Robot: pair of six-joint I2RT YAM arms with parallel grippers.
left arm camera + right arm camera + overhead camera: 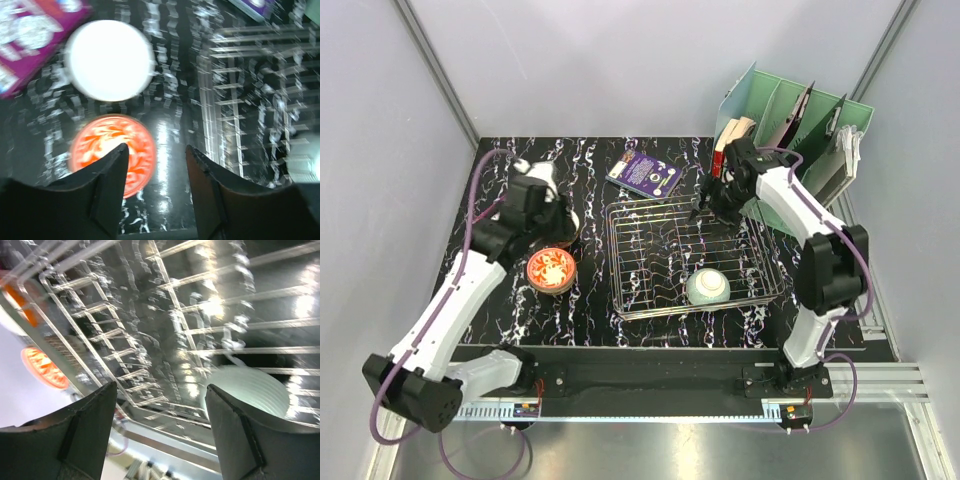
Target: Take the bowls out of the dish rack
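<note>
The chrome wire dish rack (660,225) stands mid-table. One pale celadon green bowl (707,287) sits upside down in its near right part and also shows in the right wrist view (250,395). A red-pink floral bowl (551,269) stands on the table left of the rack. A white bowl (110,60) stands just beyond it, mostly hidden under my left arm in the top view. My left gripper (156,150) is open and empty above the table beside the floral bowl (100,150). My right gripper (160,390) is open and empty over the rack's far part (165,315).
A purple book (645,172) lies behind the rack. A mint-green file organizer (790,120) with folders stands at the back right, close to my right arm. A purple packet (30,40) lies near the white bowl. Grey walls enclose the table.
</note>
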